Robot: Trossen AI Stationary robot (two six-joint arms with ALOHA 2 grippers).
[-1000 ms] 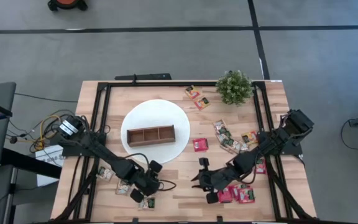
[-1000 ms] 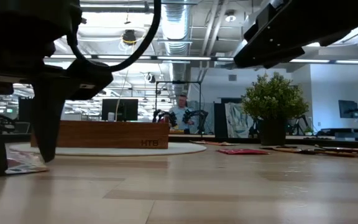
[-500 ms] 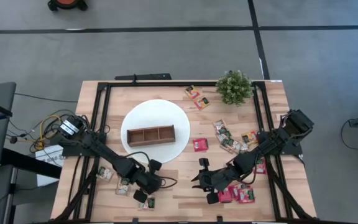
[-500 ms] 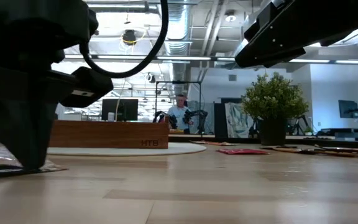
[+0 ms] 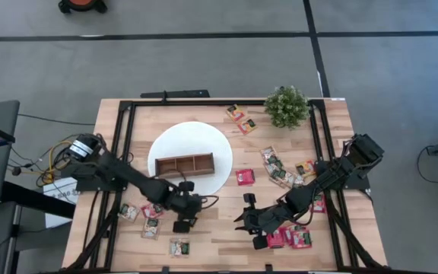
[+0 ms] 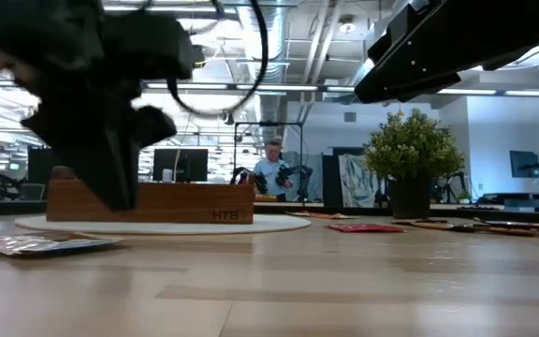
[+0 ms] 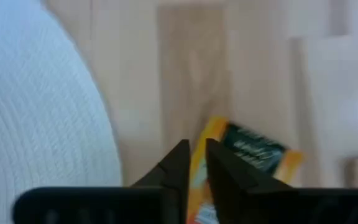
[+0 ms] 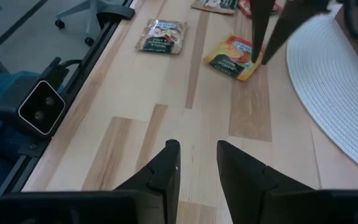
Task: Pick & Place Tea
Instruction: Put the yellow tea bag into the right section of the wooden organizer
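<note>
Wooden table (image 5: 226,122) with white disc (image 5: 169,144), tray (image 5: 185,164) on it. Left gripper (image 7: 194,163) near the disc's edge, fingers nearly shut and empty above an orange-yellow sachet (image 7: 244,149). Right gripper (image 8: 196,163) hovers over bare wood, fingers slightly apart, holding nothing.

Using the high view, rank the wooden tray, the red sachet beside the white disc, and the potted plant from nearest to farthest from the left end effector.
Measured from the left end effector, near the table's front edge:
1. Wooden tray, on the white disc just behind it.
2. Red sachet, off the disc's right edge.
3. Potted plant, at the far right corner.
</note>
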